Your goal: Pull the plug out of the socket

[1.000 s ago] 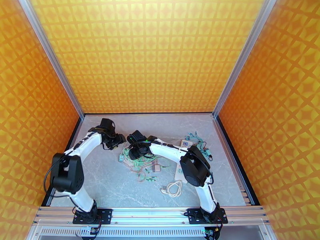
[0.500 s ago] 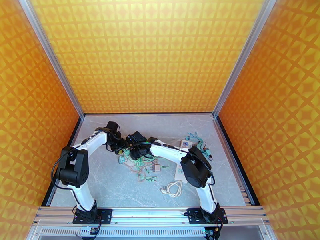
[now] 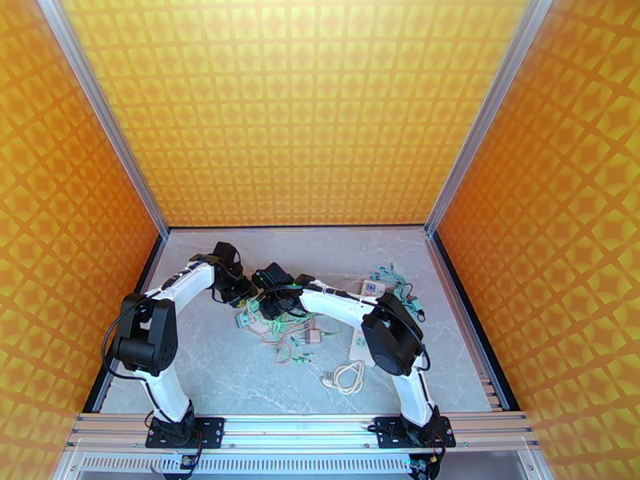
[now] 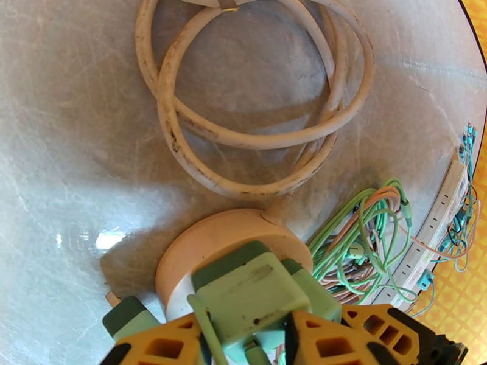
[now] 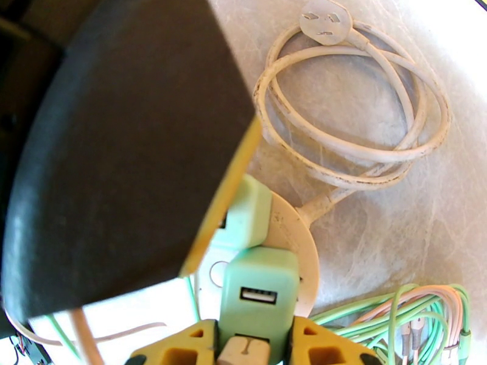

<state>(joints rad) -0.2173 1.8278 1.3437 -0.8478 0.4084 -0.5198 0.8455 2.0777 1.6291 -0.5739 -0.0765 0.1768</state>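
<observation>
We find the right gripper clamped on the USB plug at lower centre, the left gripper likewise on the neighbouring plug, with the socket just up-frame.

The grey marbled tabletop carries a round white socket. Its grubby white cord lies in a loose coil just beside it. A tangle of green and pink cables lies between the round socket and a long white power strip. Toward the back right sits a small white box among more green cables.
</observation>
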